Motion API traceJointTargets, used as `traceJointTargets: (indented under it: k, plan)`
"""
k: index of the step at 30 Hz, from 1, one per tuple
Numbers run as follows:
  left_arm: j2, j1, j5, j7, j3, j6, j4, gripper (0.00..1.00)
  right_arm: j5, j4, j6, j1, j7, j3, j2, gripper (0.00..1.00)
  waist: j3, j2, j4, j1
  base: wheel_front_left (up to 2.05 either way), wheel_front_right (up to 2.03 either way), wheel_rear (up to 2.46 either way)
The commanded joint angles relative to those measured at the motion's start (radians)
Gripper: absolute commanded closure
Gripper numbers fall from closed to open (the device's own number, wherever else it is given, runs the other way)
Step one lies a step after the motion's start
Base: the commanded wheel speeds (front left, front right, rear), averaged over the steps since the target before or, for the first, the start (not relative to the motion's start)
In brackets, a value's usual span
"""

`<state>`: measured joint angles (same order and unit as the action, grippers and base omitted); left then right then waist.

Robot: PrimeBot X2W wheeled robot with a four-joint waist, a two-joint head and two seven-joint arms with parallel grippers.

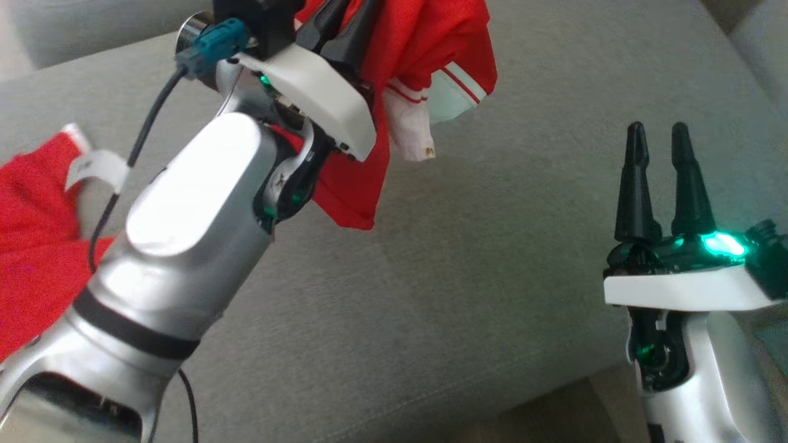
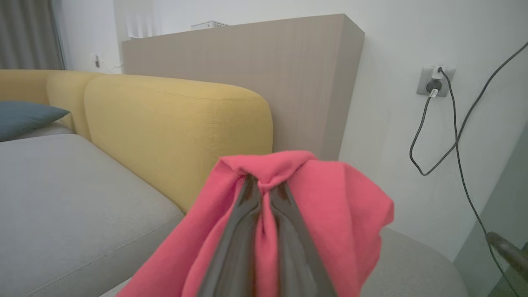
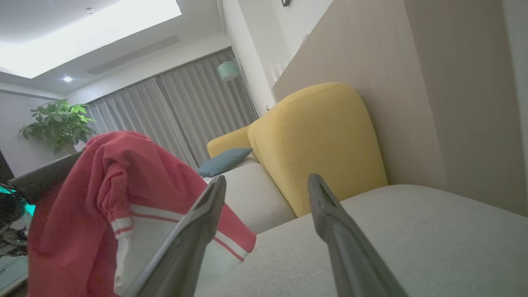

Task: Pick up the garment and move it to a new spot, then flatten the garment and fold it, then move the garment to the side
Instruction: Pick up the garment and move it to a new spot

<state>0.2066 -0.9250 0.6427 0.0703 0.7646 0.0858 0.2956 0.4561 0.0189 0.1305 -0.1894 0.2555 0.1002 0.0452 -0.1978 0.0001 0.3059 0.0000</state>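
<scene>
Labels first: a white label (image 1: 92, 167) on the garment (image 1: 31, 246), at the far left of the head view, is too blurred to read. A small gold mark (image 1: 427, 149) on a white part further right is too small to make out.

Around the scene, left to right in the left wrist view, are a blue cushion (image 2: 24, 117), a grey sofa seat (image 2: 62, 198), a yellow backrest (image 2: 173, 136) and a tall wooden panel (image 2: 247, 70). Last is a wall socket (image 2: 435, 80) with dark cables (image 2: 416, 140) hanging from it.

In the head view the silver left forearm (image 1: 184, 246) stands in front of the garment. It covers the stretch between the part lying on the seat and the lifted part.

The garment is red, with white bands edged in thin red stripes. The left pincer (image 2: 264, 187) is closed on a bunch of it, held above the seat, with cloth draping over both fingers. At the right, the right pincer (image 1: 662, 135) stands open and empty above the seat, well apart from the garment.
</scene>
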Motion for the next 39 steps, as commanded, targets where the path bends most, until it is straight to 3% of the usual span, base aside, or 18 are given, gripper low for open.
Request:
traceJointTargets:
  k: [1,2,3,8,15,20,24,27,32,35,39]
  plan:
    - [0.009,-0.073,-0.017,0.022,-0.028,-0.009,0.004,1.00,0.006,-0.043,0.000,-0.037,0.006,0.026,0.005,0.00,-0.038,-0.0001,0.057,0.0000,0.00,0.00,0.00]
    - [0.006,-0.077,-0.030,0.031,-0.016,-0.011,0.033,0.58,0.008,-0.045,0.000,-0.038,0.006,0.022,0.005,0.00,-0.043,-0.0001,0.066,0.0000,0.00,0.00,0.00]
    - [0.003,-0.076,-0.039,0.032,-0.003,-0.016,0.065,0.00,0.009,-0.045,0.000,-0.037,0.006,0.017,0.005,0.00,-0.047,-0.0001,0.071,0.0000,0.00,0.00,0.00]
    - [-0.001,-0.066,-0.060,0.077,0.027,-0.039,0.192,0.00,0.008,-0.044,0.000,-0.035,0.006,0.002,0.005,0.00,-0.058,-0.0001,0.068,0.0000,0.00,0.00,0.00]
    - [0.020,-0.028,-0.023,0.158,-0.035,-0.037,0.237,0.00,-0.033,-0.038,0.000,-0.022,0.006,-0.020,0.005,0.00,-0.029,-0.0001,-0.021,0.0000,0.00,0.00,0.00]
    - [0.093,0.099,0.002,0.189,-0.137,-0.015,0.168,0.00,-0.103,-0.023,0.000,0.008,0.006,-0.039,0.005,0.00,0.035,-0.0001,-0.154,0.0000,0.00,0.00,0.00]
    - [0.138,0.249,-0.077,0.191,-0.203,0.008,0.018,0.00,-0.155,-0.010,0.000,0.042,0.006,-0.051,0.005,0.00,0.085,-0.0001,-0.245,0.0000,0.00,0.00,0.00]
    - [0.127,0.399,-0.131,0.191,-0.245,0.022,-0.087,0.00,-0.180,0.008,0.000,0.078,0.006,-0.070,0.005,0.00,0.123,-0.0001,-0.311,0.0000,0.00,0.00,0.00]
    - [0.079,0.630,-0.192,0.191,-0.315,0.039,-0.196,0.00,-0.223,0.032,0.000,0.119,0.006,-0.061,0.005,0.00,0.164,-0.0001,-0.361,0.0000,0.00,0.00,0.00]
    - [0.033,0.754,-0.238,0.191,-0.382,0.033,-0.236,0.00,-0.241,0.045,0.000,0.136,0.006,-0.057,0.005,0.00,0.175,-0.0001,-0.370,0.0000,0.00,0.00,0.00]
    - [-0.009,0.804,-0.276,0.191,-0.437,-0.002,-0.250,0.00,-0.251,0.052,0.000,0.140,0.006,-0.050,0.005,0.00,0.174,-0.0001,-0.375,0.0000,0.00,0.00,0.00]
